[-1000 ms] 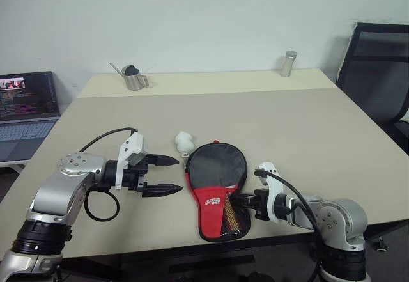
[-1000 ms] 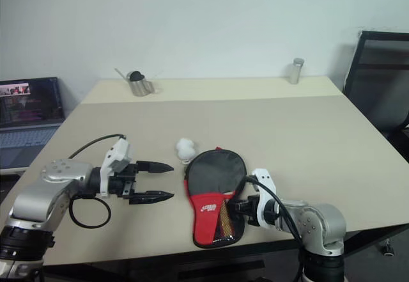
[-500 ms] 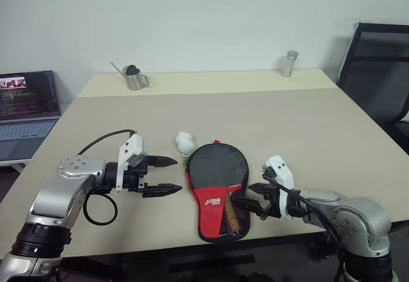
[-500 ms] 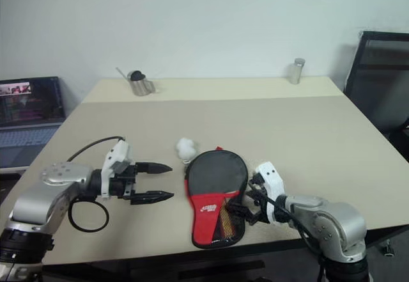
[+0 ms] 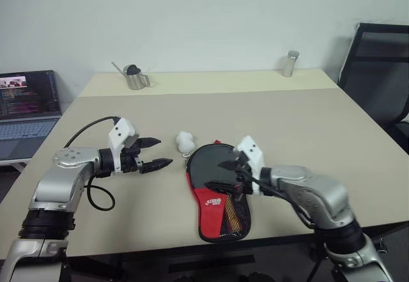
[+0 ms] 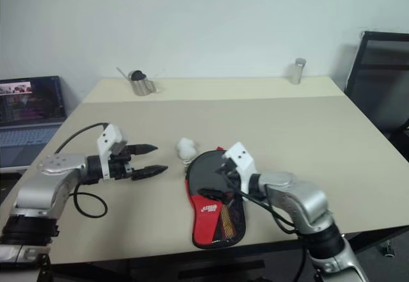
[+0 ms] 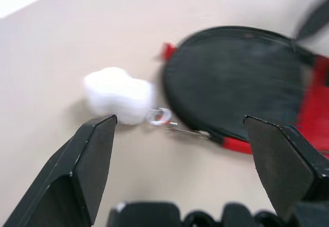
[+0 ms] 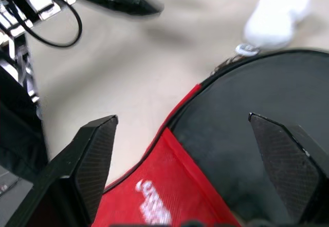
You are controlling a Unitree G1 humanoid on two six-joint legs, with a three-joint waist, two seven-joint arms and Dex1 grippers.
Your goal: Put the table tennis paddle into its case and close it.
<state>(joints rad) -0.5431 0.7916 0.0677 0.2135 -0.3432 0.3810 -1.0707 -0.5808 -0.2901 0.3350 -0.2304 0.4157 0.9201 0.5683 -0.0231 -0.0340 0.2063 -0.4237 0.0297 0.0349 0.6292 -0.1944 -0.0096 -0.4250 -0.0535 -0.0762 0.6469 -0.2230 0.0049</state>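
Paddle handle sits inside the case, zip apparently unfinished; left gripper and right gripper hover open, empty.

Both eye views look forward and down over the worktop; each wrist view looks closely at the case, shared by all

A white logo stood on the red panel of the black-and-red fabric paddle case, lower centre; its letters were too small to read.
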